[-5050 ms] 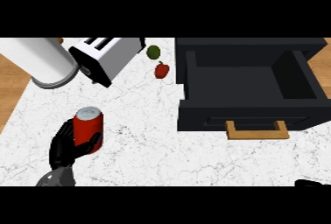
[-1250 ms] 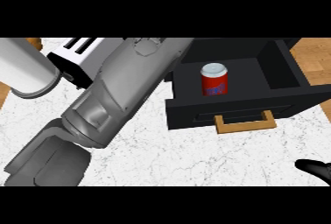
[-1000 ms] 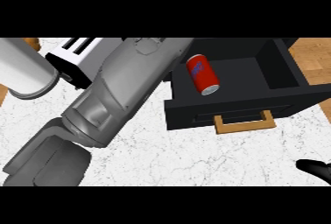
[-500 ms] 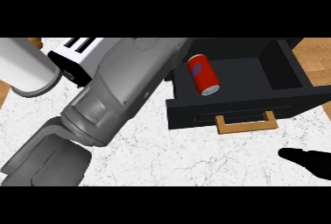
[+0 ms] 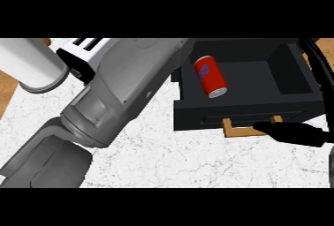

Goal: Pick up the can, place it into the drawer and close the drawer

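The red can [image 5: 210, 76] lies on its side inside the open black drawer [image 5: 287, 77], its silver end toward the drawer's front. My left forearm [image 5: 120, 95] stretches from the lower left up to the drawer's back left corner, and its hand does not show. My right hand [image 5: 294, 132] comes in from the right with straight fingers, its fingertips at the wooden handle [image 5: 243, 130] on the drawer's front. A thin black part [image 5: 316, 62], probably belonging to this hand, runs along the drawer's right wall.
A white cylinder [image 5: 31, 64] stands at the far left, with a white toaster [image 5: 81, 50] behind my left forearm. The marble counter [image 5: 195, 163] spreads out in front of the drawer. Wood [image 5: 6, 95] shows past the counter's left edge.
The can went from my left hand into the drawer, then tipped from upright onto its side. My right hand has moved up and left from the lower right corner to the drawer handle.
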Robot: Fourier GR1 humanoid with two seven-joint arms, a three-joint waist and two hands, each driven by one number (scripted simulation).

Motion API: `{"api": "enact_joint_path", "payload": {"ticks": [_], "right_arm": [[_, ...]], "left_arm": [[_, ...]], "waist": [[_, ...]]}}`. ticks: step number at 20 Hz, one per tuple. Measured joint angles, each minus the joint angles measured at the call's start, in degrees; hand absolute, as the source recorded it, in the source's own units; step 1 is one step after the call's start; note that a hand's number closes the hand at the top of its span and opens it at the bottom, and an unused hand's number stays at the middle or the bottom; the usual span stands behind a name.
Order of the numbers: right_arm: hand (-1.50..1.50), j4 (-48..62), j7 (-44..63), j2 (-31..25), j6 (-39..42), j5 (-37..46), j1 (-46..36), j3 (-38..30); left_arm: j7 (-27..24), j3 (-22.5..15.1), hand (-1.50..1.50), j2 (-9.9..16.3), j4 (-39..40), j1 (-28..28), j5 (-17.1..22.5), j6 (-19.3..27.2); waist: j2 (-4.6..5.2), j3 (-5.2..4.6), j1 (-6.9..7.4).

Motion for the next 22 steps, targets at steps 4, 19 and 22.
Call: {"api": "enact_joint_path", "payload": {"ticks": [4,19,22], "right_arm": [[-1.50,7.69,-2.10,0.27,-2.45,6.94,-3.27,3.69],[-1.50,44.10,-9.87,5.71,-19.32,25.79,-17.72,8.49],[-1.50,52.16,-10.77,6.74,-23.95,27.92,-21.43,7.22]], "left_arm": [[-0.02,0.00,-1.50,0.16,1.27,-1.33,-0.41,-0.31],[0.74,1.20,-1.50,3.67,-0.69,1.81,-1.81,-3.86],[1.94,0.97,-1.50,5.01,-2.42,2.93,-2.37,-4.43]], "waist": [[-0.15,-0.02,1.05],[-0.91,-0.07,4.38],[-1.05,-0.08,5.10]]}}
